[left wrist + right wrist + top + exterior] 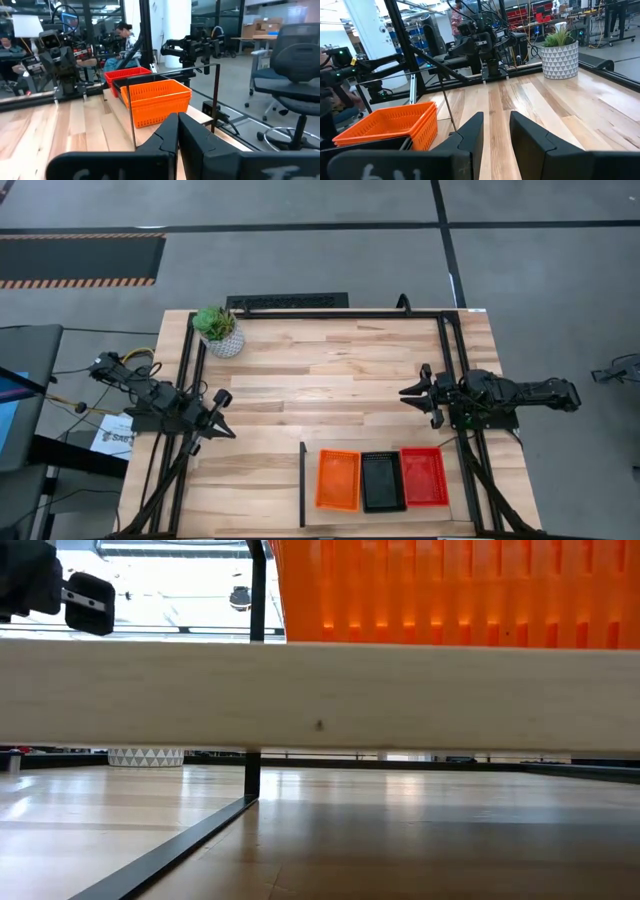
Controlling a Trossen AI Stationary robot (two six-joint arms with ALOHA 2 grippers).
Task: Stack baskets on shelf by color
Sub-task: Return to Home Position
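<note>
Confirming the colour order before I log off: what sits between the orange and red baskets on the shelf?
The black basket fills that gap, side by side with the orange basket and the red basket; the high view shows it.

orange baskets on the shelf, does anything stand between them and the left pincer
Yes: the shelf's thin black end frame stands upright between the left pincer and the orange baskets. Nothing else visible lies between them.

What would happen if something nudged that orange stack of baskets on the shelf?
Probably light: the orange stack is thin mesh plastic. Nested together, its parts would likely move as one. On the smooth wooden shelf it would probably slide rather than tip, being wide and low.
</note>
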